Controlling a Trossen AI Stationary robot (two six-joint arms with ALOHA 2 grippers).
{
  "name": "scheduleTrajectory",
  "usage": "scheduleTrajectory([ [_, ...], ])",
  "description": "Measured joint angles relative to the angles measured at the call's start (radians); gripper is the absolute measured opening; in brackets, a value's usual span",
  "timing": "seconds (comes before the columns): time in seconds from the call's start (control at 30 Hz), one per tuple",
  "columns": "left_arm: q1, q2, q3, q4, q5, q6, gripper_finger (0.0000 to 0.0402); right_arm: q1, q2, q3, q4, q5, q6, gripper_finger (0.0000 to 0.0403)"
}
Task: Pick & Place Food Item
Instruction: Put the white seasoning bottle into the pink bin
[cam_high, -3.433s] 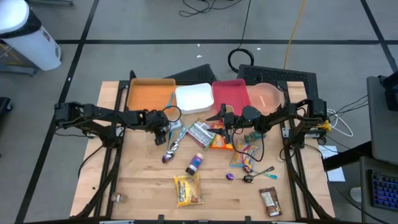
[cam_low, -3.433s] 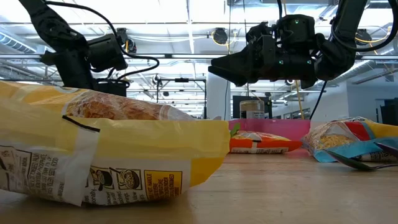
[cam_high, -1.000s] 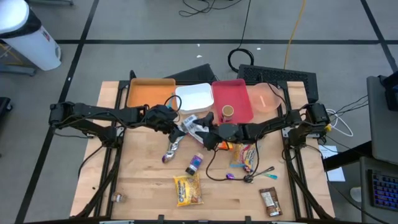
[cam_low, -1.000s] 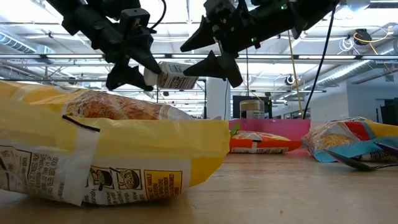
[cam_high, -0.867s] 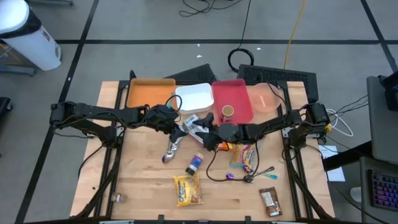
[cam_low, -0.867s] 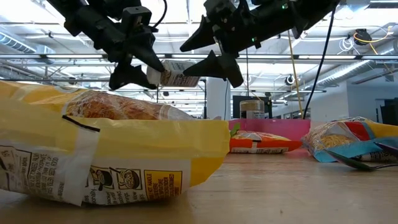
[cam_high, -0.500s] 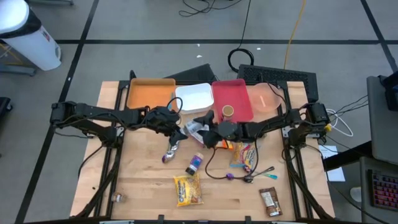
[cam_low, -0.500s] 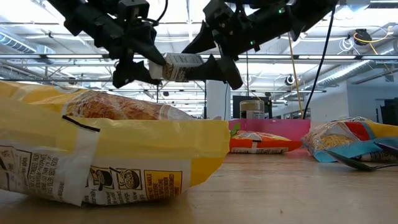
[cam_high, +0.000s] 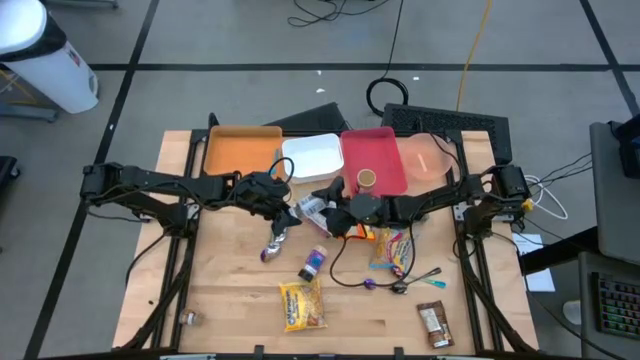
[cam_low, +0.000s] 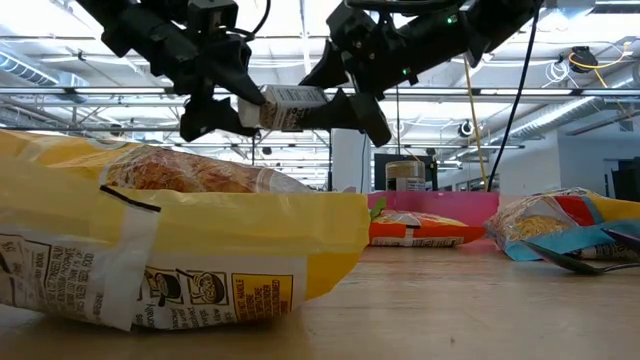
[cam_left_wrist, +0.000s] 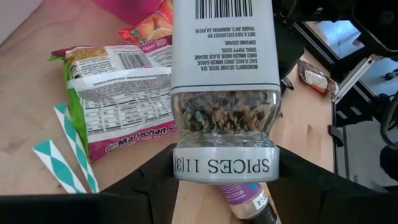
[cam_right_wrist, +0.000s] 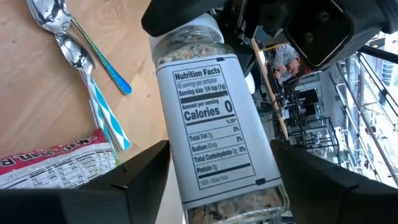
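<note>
From above, the left gripper (cam_high: 285, 212) and the right gripper (cam_high: 325, 212) meet over the middle of the desk (cam_high: 230, 290), just in front of the white tray (cam_high: 312, 157) and the red tray (cam_high: 375, 160), with the spice jar (cam_high: 311, 208) bridging the gap between them. The risk here is a fumbled handover — if one arm lets go before the other has a firm hold, the jar drops onto the snack packets (cam_high: 356, 230) beneath. The low view shows the jar (cam_low: 290, 107) held level and well clear of the desk, the left gripper (cam_low: 235, 105) clamped on one end and the right gripper (cam_low: 345, 100) with its jaws spread on either side of the other end; whether they actually touch the jar cannot be told. A yellow bag (cam_low: 170, 250) fills the foreground. In the left wrist view the jaws are partly closed on the lid end of the jar (cam_left_wrist: 224, 106), marked SPICES, with a green packet (cam_left_wrist: 118, 106) and striped straws (cam_left_wrist: 62, 155) lying below — a smooth round lid could twist or slip in so narrow a hold. The right wrist view has the jar (cam_right_wrist: 214, 143) between its own wide-set jaws, label facing the camera, with spoons (cam_right_wrist: 62, 37) on the desk beyond; closing off-centre could lever the jar out of the left hold.
</note>
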Motion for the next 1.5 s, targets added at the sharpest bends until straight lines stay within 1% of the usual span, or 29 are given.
scheduleTrajectory([
  [0.3,0.002,-0.001,0.000,-0.007,-0.004,0.010,0.0210,0.001,0.001,-0.002,-0.025,-0.008,0.020,0.0198],
  [0.5,0.007,-0.001,0.000,-0.008,0.000,0.005,0.0210,0.000,0.001,-0.002,-0.036,-0.042,0.049,0.0196],
  [0.6,0.007,-0.001,0.000,-0.007,0.003,0.010,0.0210,0.000,0.001,-0.002,-0.035,-0.043,0.059,0.0196],
  [0.67,0.008,-0.001,0.000,-0.004,0.005,0.017,0.0226,-0.003,0.001,-0.002,-0.034,-0.044,0.078,0.0196],
  [0.8,0.008,-0.002,0.000,0.033,0.018,0.072,0.0291,-0.016,0.000,-0.001,-0.013,-0.060,0.132,0.0195],
  [0.9,0.008,-0.002,0.000,0.056,0.026,0.096,0.0323,-0.024,0.000,-0.001,-0.008,-0.061,0.145,0.0195],
  [1.03,0.009,-0.013,-0.001,0.059,0.029,0.146,0.0340,-0.032,0.000,-0.001,-0.007,-0.058,0.160,0.0195],
  [1.13,0.023,-0.043,0.020,0.004,0.027,0.202,0.0341,-0.036,-0.002,0.001,0.001,-0.056,0.174,0.0195],
  [1.2,0.038,-0.075,0.048,-0.085,-0.001,0.257,0.0342,-0.040,-0.001,0.000,-0.003,-0.066,0.190,0.0195],
  [1.23,0.045,-0.092,0.067,-0.130,-0.026,0.285,0.0343,-0.042,0.000,0.000,-0.009,-0.088,0.206,0.0195],
  [1.37,0.053,-0.159,0.137,-0.266,-0.142,0.395,0.0343,-0.061,0.001,0.000,0.013,-0.218,0.290,0.0195],
  [1.5,0.045,-0.236,0.195,-0.318,-0.227,0.488,0.0344,-0.099,0.000,0.000,0.017,-0.316,0.393,0.0195],
])
